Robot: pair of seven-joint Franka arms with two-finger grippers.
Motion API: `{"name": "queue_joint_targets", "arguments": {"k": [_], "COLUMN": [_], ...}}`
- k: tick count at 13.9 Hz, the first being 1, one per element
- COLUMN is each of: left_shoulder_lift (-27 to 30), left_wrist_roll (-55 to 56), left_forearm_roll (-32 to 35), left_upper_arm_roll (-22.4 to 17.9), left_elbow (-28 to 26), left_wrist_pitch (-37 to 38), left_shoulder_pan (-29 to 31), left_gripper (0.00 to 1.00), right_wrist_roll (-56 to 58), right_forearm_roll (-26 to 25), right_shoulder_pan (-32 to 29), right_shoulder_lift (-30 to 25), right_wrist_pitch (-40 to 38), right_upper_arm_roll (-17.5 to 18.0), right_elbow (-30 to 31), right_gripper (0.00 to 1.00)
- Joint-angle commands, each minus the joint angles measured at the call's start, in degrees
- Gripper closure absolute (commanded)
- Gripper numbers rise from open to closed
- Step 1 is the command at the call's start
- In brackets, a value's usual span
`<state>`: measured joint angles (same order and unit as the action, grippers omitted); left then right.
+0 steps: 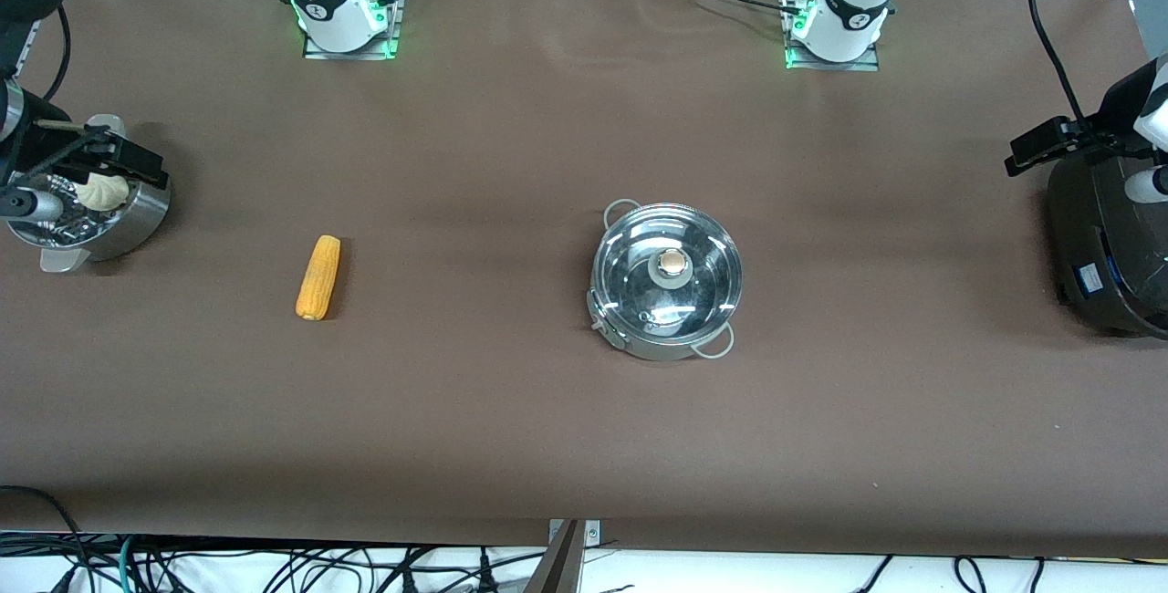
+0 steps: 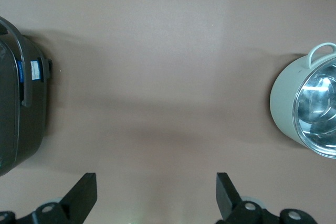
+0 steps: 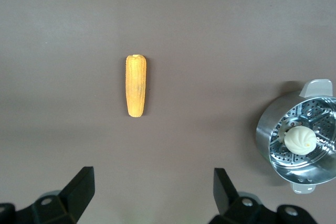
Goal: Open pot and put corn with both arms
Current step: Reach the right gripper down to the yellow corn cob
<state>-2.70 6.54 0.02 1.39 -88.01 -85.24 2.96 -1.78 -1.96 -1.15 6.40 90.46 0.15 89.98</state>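
The pale white-green pot [image 1: 610, 301] stands mid-table with its clear glass lid [image 1: 703, 255] on and the round knob [image 1: 672, 262] in the middle. The pot also shows in the left wrist view [image 2: 286, 103]. The yellow-orange corn [image 1: 318, 277] lies flat on the table toward the right arm's end and shows in the right wrist view [image 3: 136, 85]. My right gripper [image 3: 153, 190] is open and empty, held high over the table beside the steamer basket [image 1: 128, 164]. My left gripper [image 2: 156, 195] is open and empty, high beside the black cooker [image 1: 1040, 148].
A perforated steel steamer basket [image 1: 137, 219] with a white bun [image 1: 100, 192] stands at the right arm's end; it also shows in the right wrist view [image 3: 268, 135]. A large black cooker [image 1: 1109, 246] stands at the left arm's end. Brown cloth covers the table [image 1: 511, 410].
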Motion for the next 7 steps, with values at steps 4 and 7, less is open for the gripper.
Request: {"name": "queue_joint_targets", "arguments": {"k": [4, 7], "left_shoulder_lift": [-0.29, -0.29], "left_wrist_roll": [-0.83, -0.83], "left_forearm_roll": [0.24, 0.15], "left_upper_arm_roll": [0.28, 0.36], "left_elbow": [1.17, 1.17], "left_wrist_pitch": [0.25, 0.16], "left_shoulder_pan": [0.12, -0.05], "left_gripper": [0.0, 0.0], "right_wrist_roll": [-0.16, -0.33], "right_forearm_roll": [-0.15, 1.94], "right_shoulder_pan": [0.35, 0.27], "right_shoulder_lift": [4.84, 8.97], "right_wrist_pitch": [1.55, 4.54], "right_upper_arm_roll": [-0.15, -0.06], "right_elbow": [-1.56, -1.47], "right_gripper": [0.0, 0.0]}}
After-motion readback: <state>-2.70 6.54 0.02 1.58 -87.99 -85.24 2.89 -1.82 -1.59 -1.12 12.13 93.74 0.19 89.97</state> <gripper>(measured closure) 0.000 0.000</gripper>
